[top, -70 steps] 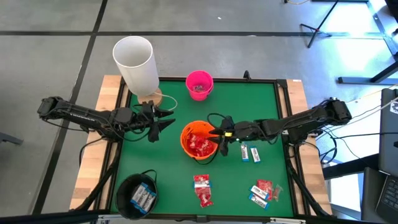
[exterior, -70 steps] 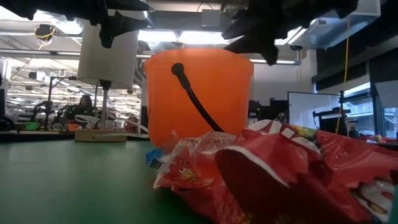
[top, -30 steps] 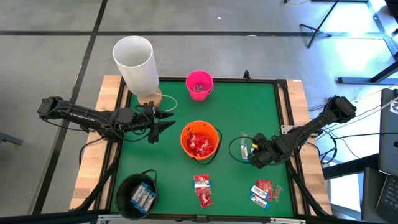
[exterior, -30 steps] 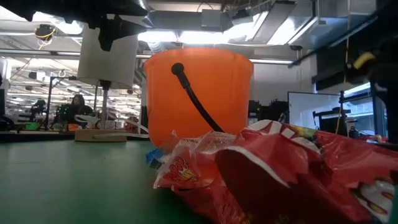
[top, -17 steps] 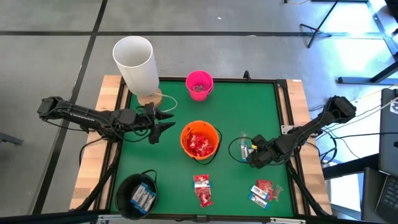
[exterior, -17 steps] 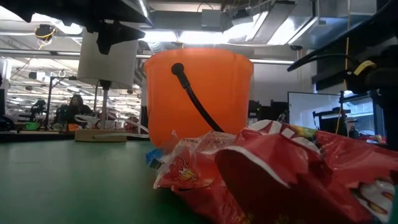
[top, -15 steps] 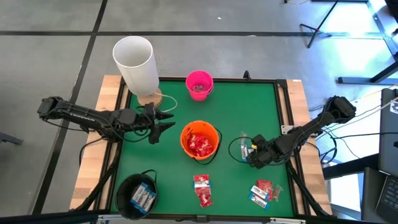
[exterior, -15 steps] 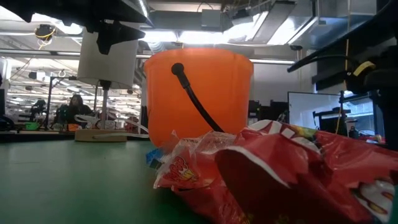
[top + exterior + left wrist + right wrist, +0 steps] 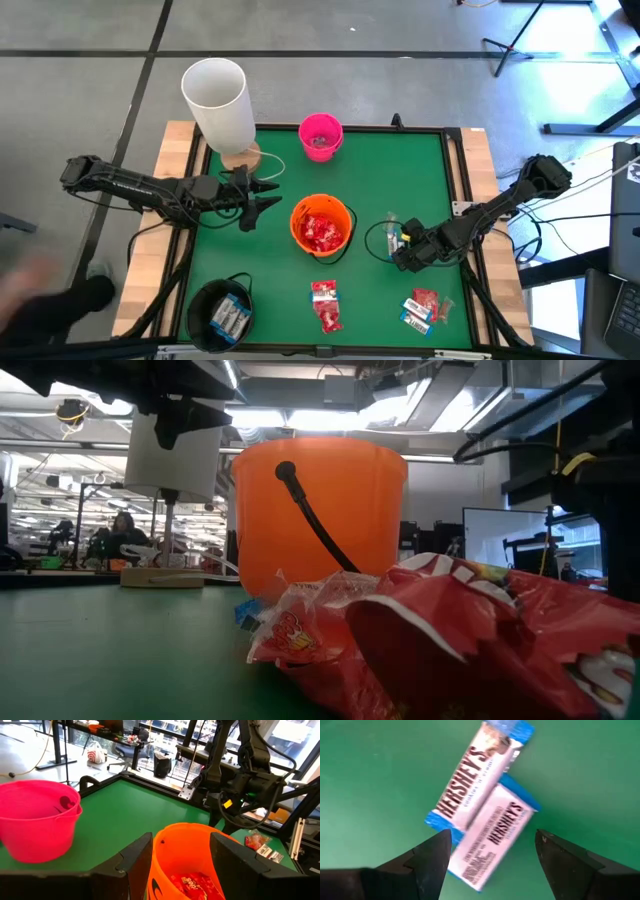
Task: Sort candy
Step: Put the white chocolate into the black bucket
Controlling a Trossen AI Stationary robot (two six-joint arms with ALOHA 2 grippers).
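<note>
Two narrow white-and-blue candy bars lie flat and overlapping on the green mat, right of the orange bucket. My right gripper hangs open just above them, pointing down, a finger on each side of the nearer bar and touching neither. Red packets fill the orange bucket. More red packets and a mixed pile lie near the table's near edge. My left gripper waits open, left of the orange bucket.
A pink bucket stands at the far edge, and a black bucket with white-and-blue bars in it stands at the near left corner. A tall white cylinder stands at the far left. A blurred dark shape moves on the floor left of the table.
My right gripper, earlier at the orange bucket's rim, has swung toward the table's right near side and sunk over the two bars; in the last second it has crept slightly left. The candy has not moved. A dark blur has appeared on the floor at left.
</note>
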